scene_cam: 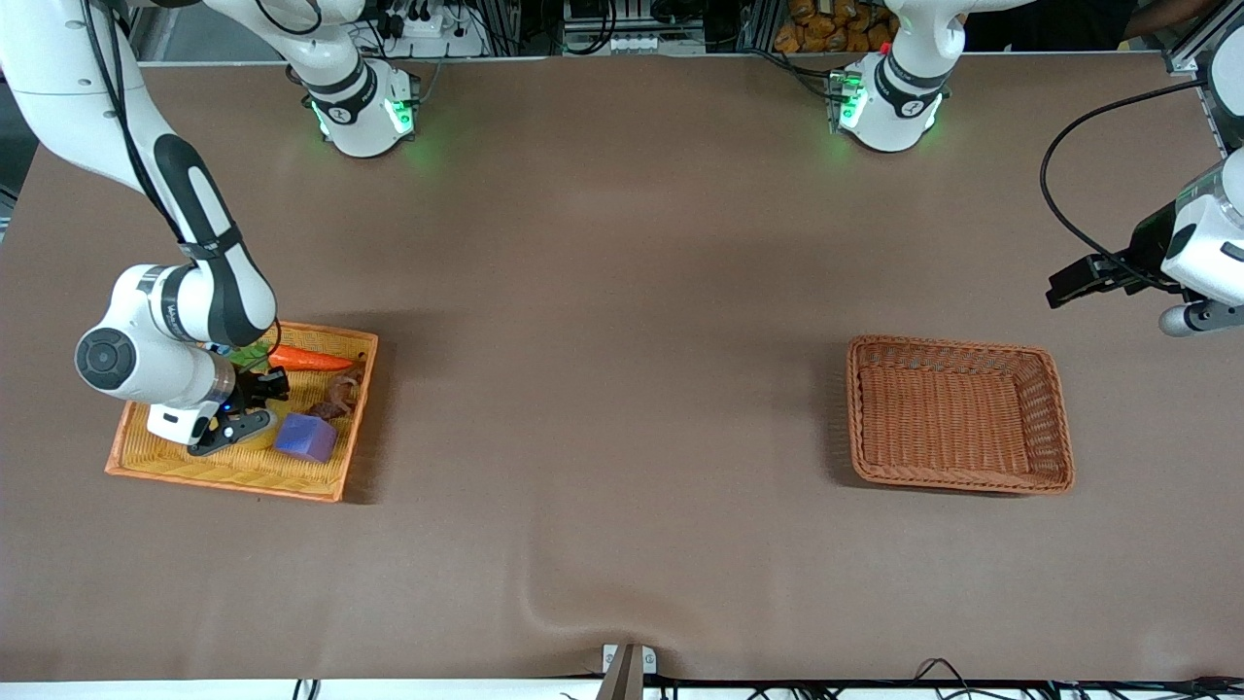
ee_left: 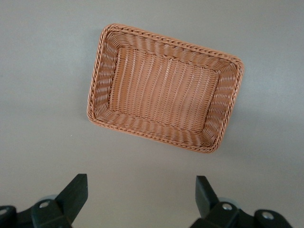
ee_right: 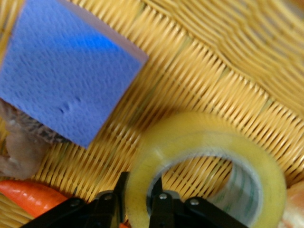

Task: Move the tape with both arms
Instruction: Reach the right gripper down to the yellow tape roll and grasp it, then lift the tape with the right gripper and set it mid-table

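The tape (ee_right: pixel 209 142), a translucent yellowish roll with a grey-white core, is in the yellow wicker tray (scene_cam: pixel 224 476) at the right arm's end of the table. My right gripper (ee_right: pixel 141 183) is shut on the roll's wall, one finger outside and one inside the core. In the front view the right gripper (scene_cam: pixel 248 413) is low in the tray beside the purple block (scene_cam: pixel 305 437), and only a sliver of the tape (scene_cam: pixel 262 436) shows there. My left gripper (ee_left: pixel 141 185) is open and empty, and waits in the air (scene_cam: pixel 1069 287) over the table at the left arm's end.
The tray also holds the purple block (ee_right: pixel 66 66), an orange carrot (scene_cam: pixel 309 360) and a brownish lump (scene_cam: pixel 340 394). A brown wicker basket (scene_cam: pixel 1059 428) with nothing in it sits at the left arm's end; its rim (ee_left: pixel 95 85) shows in the left wrist view.
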Robot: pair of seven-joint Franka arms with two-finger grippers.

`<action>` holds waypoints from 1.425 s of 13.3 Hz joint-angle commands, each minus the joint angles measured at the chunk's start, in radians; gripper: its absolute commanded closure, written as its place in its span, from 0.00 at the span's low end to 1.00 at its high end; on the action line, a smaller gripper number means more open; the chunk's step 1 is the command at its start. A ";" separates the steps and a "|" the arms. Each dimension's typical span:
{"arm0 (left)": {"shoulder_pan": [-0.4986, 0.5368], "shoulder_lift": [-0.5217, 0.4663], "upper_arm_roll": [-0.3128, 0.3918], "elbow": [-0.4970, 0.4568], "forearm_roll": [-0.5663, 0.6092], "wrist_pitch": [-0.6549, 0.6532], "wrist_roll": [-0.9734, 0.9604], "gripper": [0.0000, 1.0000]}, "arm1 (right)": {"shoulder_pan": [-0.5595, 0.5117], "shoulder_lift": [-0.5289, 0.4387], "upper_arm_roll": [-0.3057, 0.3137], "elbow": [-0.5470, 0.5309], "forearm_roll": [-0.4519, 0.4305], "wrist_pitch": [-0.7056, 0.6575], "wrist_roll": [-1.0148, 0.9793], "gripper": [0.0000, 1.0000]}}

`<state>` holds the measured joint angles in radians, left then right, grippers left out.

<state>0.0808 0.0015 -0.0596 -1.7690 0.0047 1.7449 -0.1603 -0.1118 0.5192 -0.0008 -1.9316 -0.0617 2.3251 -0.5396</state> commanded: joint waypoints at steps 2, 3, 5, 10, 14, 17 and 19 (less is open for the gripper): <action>0.007 -0.021 -0.002 -0.027 -0.017 0.025 0.010 0.00 | 0.030 -0.086 0.013 0.164 -0.009 -0.264 -0.059 1.00; 0.007 -0.021 -0.002 -0.029 -0.018 0.027 0.010 0.00 | 0.053 -0.105 0.013 0.233 0.000 -0.374 -0.057 1.00; 0.007 -0.020 -0.002 -0.030 -0.018 0.028 0.010 0.00 | 0.118 -0.108 0.013 0.369 0.016 -0.513 -0.034 1.00; 0.007 -0.028 -0.002 -0.059 -0.020 0.062 0.001 0.00 | 0.421 -0.036 0.025 0.563 0.097 -0.540 0.391 1.00; 0.007 -0.026 -0.002 -0.066 -0.020 0.068 0.001 0.00 | 0.703 0.178 0.027 0.753 0.151 -0.437 0.870 1.00; 0.007 -0.026 -0.002 -0.076 -0.020 0.077 0.001 0.00 | 0.846 0.310 0.028 0.763 0.210 -0.249 1.019 1.00; 0.007 -0.026 -0.002 -0.079 -0.020 0.084 0.001 0.00 | 0.941 0.411 0.021 0.804 0.209 -0.172 1.030 1.00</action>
<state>0.0814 0.0004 -0.0593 -1.8197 0.0046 1.8055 -0.1603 0.7627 0.8271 0.0411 -1.2361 0.1211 2.1351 0.4642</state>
